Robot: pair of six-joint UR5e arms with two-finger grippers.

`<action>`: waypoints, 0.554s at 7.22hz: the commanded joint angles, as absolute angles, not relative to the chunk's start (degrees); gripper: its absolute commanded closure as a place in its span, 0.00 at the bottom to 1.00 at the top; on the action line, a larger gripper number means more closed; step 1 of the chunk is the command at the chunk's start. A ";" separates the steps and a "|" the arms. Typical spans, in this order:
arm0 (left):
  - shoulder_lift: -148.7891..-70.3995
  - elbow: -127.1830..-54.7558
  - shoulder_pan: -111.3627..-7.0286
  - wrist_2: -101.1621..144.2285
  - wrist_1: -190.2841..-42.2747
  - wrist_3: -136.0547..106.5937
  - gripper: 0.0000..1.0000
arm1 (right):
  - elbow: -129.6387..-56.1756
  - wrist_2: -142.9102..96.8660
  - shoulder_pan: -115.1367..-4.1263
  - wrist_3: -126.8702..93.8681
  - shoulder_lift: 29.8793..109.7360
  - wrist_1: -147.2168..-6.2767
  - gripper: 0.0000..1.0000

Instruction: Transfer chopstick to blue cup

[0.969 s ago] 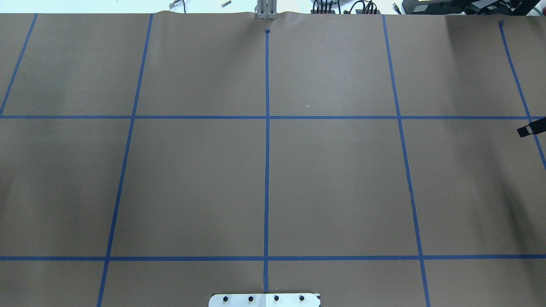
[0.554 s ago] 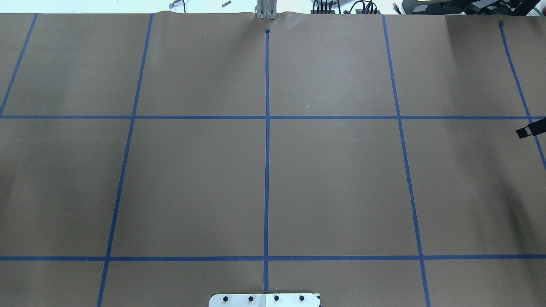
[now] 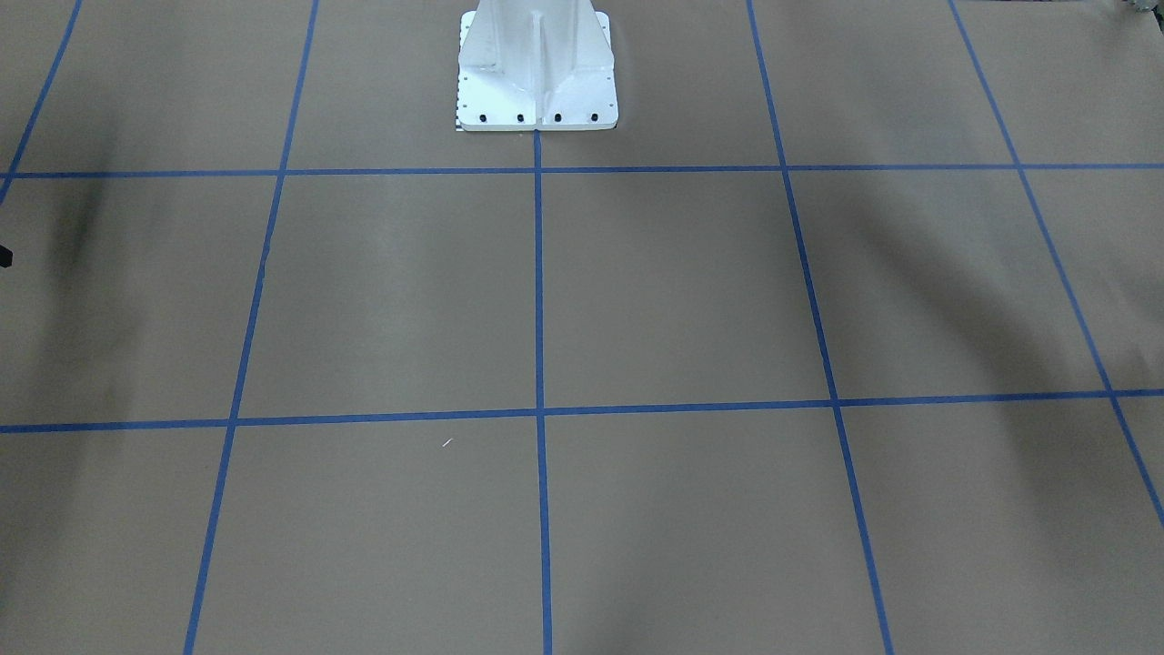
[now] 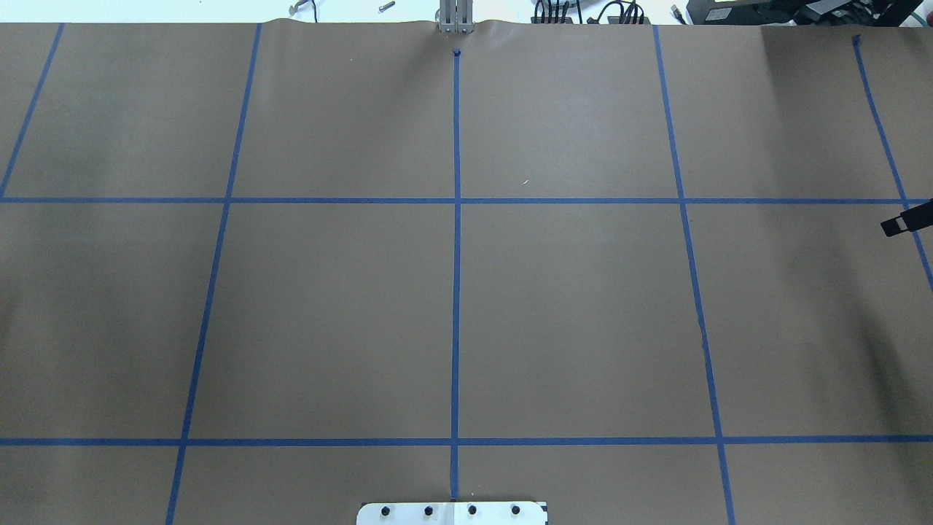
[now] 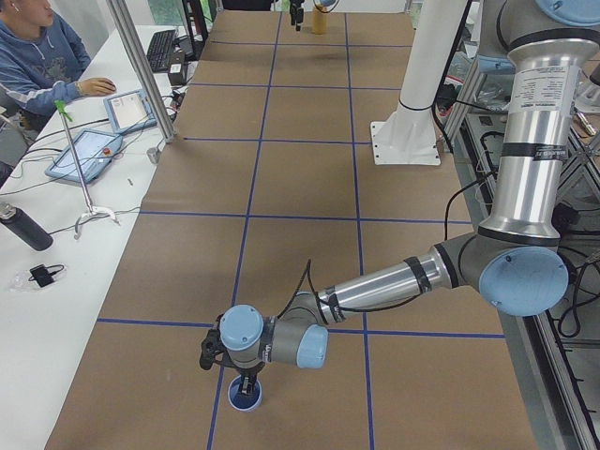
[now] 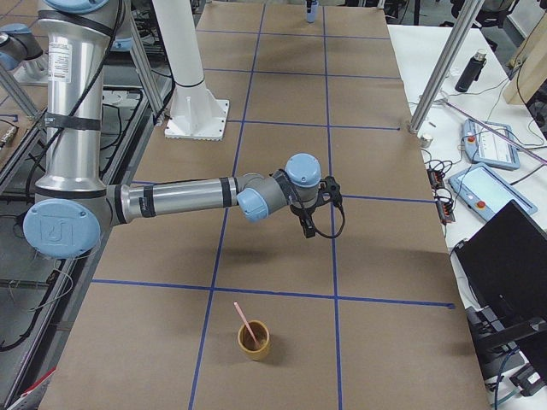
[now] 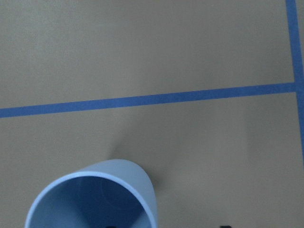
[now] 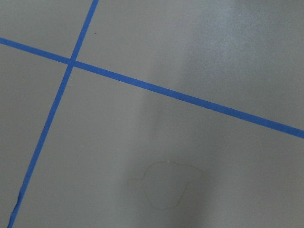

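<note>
A pink chopstick (image 6: 244,318) leans in a tan cup (image 6: 254,344) near the right-hand end of the table (image 4: 583,306), with only brown paper and blue tape lines (image 4: 455,292) around it. The right gripper (image 6: 306,227) hangs beyond the cup, well apart; whether its fingers are parted cannot be told. At the opposite end, the left gripper (image 5: 247,381) hovers directly over the blue cup (image 5: 246,399), its fingers partly open. An operator (image 5: 42,56) sits alongside.

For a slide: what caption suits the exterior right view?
Right gripper hangs over the table; a chopstick leans in a brown cup.
</note>
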State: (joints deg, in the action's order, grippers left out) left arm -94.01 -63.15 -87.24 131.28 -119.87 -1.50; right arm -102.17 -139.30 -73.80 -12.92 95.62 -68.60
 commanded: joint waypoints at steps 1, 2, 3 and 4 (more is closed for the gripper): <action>-94.39 -63.28 -87.19 130.87 -119.71 -1.41 1.00 | -102.04 -139.31 -73.74 -13.01 95.54 -68.12 0.00; -94.13 -65.11 -87.19 130.96 -119.36 -1.41 1.00 | -101.87 -139.31 -73.74 -13.01 95.45 -68.03 0.00; -94.39 -69.83 -87.01 131.57 -115.61 -1.41 1.00 | -101.52 -139.22 -73.74 -13.01 95.01 -68.03 0.00; -95.09 -80.84 -86.66 133.05 -100.70 -1.32 1.00 | -101.43 -139.31 -73.65 -13.01 95.01 -68.03 0.00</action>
State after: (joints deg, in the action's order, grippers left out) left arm -94.49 -70.71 -86.99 131.72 -113.34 -1.39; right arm -101.63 -139.27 -73.71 -13.00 95.16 -68.06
